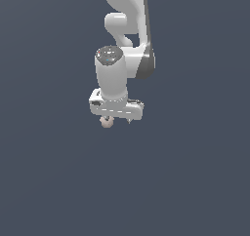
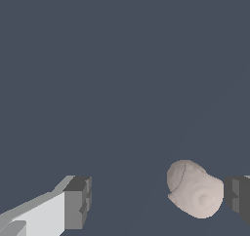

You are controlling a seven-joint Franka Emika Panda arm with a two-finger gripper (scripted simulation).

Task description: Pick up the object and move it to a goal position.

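The object (image 2: 195,189) looks matt and faintly bumpy (almost doughy), the arm (image 1: 119,45) smooth, glossy white plastic.

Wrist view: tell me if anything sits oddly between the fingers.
Yes. The pinkish lump is off-centre in the open gripper: it lies right beside one finger pad, with a wide gap to the other pad. Closing now would probably push it sideways before clamping. Nothing looks damaged.

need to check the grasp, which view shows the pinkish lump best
The wrist view: the pinkish lump fills a good part of the frame, bumpy surface clear, sitting beside one finger with the other far off. In the exterior view it is a tiny blob mostly visible just below the end effector.
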